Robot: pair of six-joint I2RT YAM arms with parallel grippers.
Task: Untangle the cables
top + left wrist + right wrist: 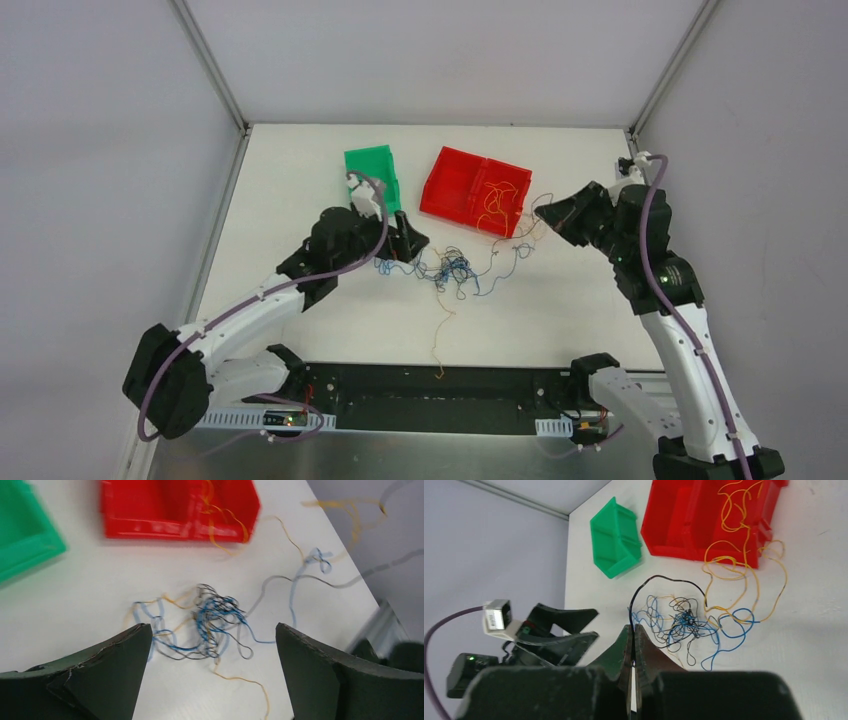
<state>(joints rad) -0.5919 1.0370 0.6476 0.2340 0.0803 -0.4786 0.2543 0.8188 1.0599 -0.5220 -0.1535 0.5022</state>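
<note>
Left gripper [212, 630] wide above the cables [210, 615]; right gripper [633, 630] tight on one

Overhead and close wrist views seemingly share cables [455, 270].

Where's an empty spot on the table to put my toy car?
Bare table lies near the front, between the loose orange strand and the right arm. The back-left corner beside the green bin is free too. The middle is crowded: cables sprawl from the left tool to the red bin.
</note>
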